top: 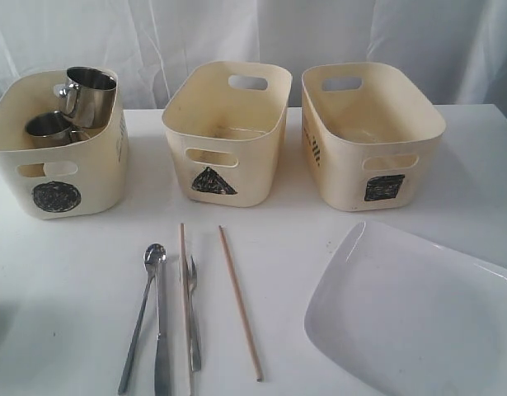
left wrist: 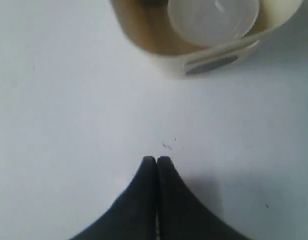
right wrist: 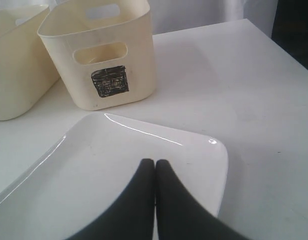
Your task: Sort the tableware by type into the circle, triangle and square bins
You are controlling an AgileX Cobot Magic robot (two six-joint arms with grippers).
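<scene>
three cream bins stand in a row at the back of the white table (top: 63, 280): the circle bin (top: 100, 173) on the left, the triangle bin (top: 253, 165) in the middle, the square bin (top: 344, 177) on the right. two steel mugs are in the circle bin, a tilted mug (top: 90, 95) resting above a second mug (top: 47, 128). in front of the triangle bin the cutlery lies lengthwise: the spoon (top: 138, 330) and knife (top: 161, 363) touching, the fork (top: 194, 330) against one chopstick (top: 183, 247), the other chopstick (top: 240, 304) a little apart to the right. the large white plate (top: 418, 313) lies at the front right, cut by the frame edge. the left gripper (left wrist: 157, 159) has its jaws pressed together over bare table, near a cream tub (left wrist: 159, 55) holding the small white bowl (left wrist: 214, 17); its mark is too blurred to say which bin it is. the right gripper (right wrist: 155, 162) also has its jaws pressed together, holding nothing, over the plate's near part, with the square bin beyond
</scene>
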